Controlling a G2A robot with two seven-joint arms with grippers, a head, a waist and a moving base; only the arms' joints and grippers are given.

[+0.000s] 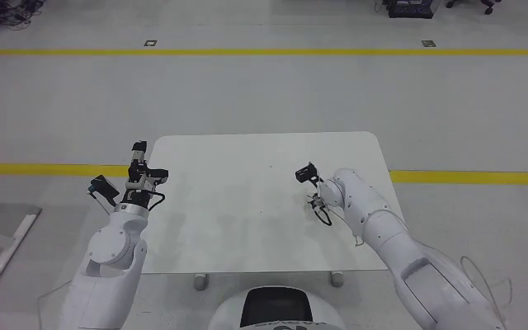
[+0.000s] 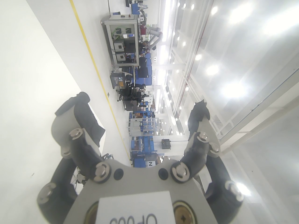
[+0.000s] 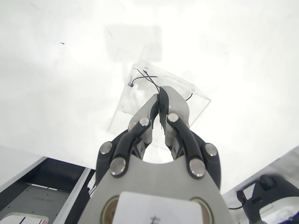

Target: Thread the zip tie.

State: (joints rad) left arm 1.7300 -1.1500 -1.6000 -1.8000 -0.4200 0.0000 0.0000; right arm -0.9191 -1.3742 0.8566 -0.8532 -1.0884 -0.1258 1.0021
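my right gripper [image 3: 160, 93] pinches the black zip tie [image 3: 146, 77] over a clear box [image 3: 197, 107] lying just past its fingertips on the white table [image 3: 70, 82], while my left gripper [image 2: 141, 101] gapes wide, holding nothing.

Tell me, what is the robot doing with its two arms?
The right gripper is pinched shut on a thin black zip tie, just above a clear plastic box on the white table. The left gripper is open and holds nothing, off by the table's edge, pointing out into the room. Whether the tie is threaded through itself yet is too small to tell.
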